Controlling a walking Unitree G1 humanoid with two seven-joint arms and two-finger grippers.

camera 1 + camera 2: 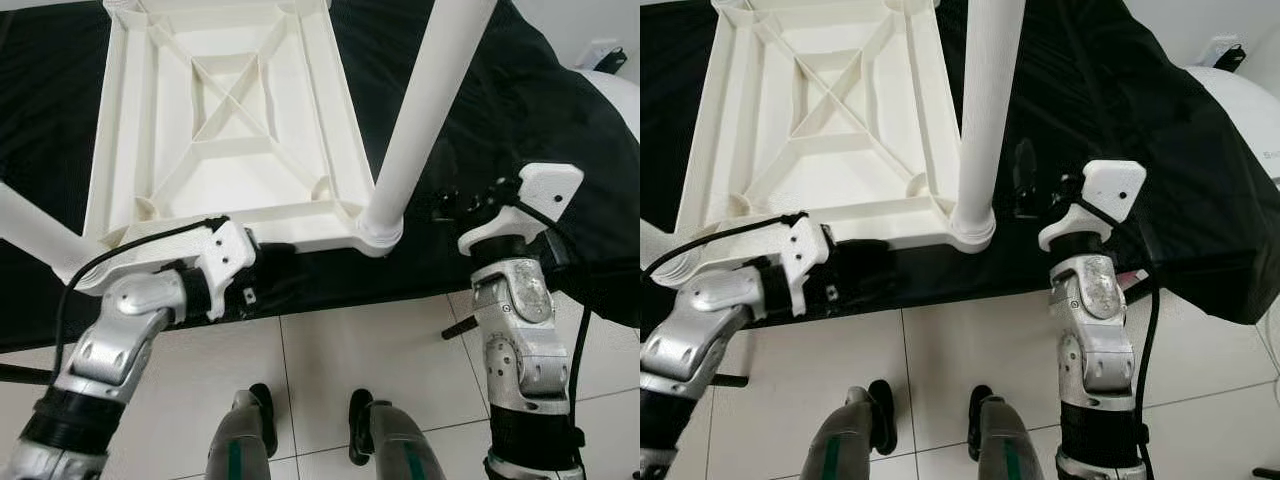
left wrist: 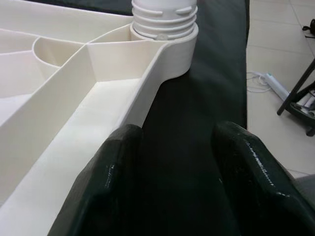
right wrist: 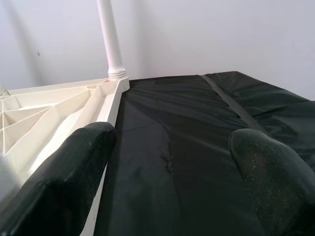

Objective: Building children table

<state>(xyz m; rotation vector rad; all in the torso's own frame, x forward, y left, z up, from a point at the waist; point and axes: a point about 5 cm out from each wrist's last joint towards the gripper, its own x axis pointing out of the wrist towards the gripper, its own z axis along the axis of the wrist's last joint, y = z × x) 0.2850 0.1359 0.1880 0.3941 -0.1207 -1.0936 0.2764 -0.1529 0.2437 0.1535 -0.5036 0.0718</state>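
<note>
Table top: we see the white table top (image 1: 230, 120) lying upside down on a black cloth (image 1: 480, 130), ribbed underside up, filling the upper left and centre of the left eye view.
Near leg: a white leg (image 1: 425, 110) stands screwed into the corner socket at centre right, rising out of the top of the frame.
Other leg: another white leg (image 1: 30, 235) juts out at the left edge.
Left gripper: our left gripper (image 2: 172, 182) sits at the table top's near edge, lower centre-left, its fingers (image 2: 103, 182) apart, one touching the rim.
Right gripper: our right gripper (image 3: 167, 167) hovers over the cloth just right of the near leg, fingers wide apart, holding nothing.
Floor: white tiles (image 1: 360, 350) fill the bottom.
</note>
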